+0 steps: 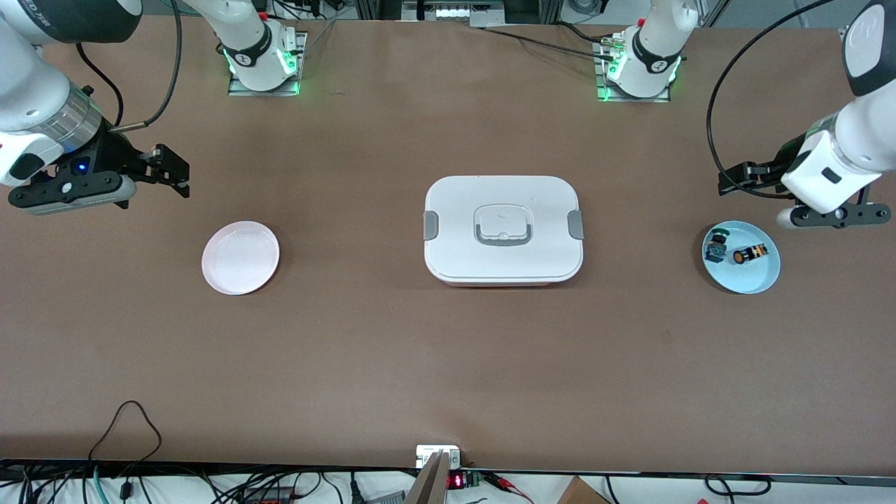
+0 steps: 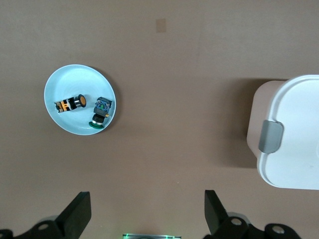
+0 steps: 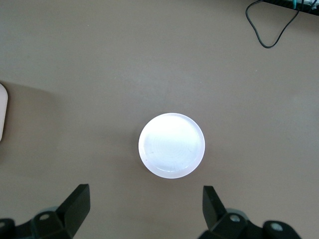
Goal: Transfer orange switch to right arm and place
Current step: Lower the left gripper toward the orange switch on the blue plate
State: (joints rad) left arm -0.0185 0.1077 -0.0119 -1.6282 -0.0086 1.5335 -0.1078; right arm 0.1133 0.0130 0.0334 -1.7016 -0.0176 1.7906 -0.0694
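Now, operator, your landmark: white lidded box (image 1: 502, 229) mid-table. Toward left arm's end from it, blue plate (image 1: 756, 280) carries 2 switches: orange switch (image 1: 749, 254), green-topped switch (image 1: 716, 246). Toward right arm's end, pink plate (image 1: 240, 257). Left gripper (image 1: 728, 183) hangs spread wide, holding nothing, near blue plate; right gripper (image 1: 175, 175) same, near pink plate.

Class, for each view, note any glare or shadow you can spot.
Front view: green glow at both arm bases; white box lit evenly. Left wrist view: the box throws a soft shadow on the table. Right wrist view: pink plate is washed out by glare.
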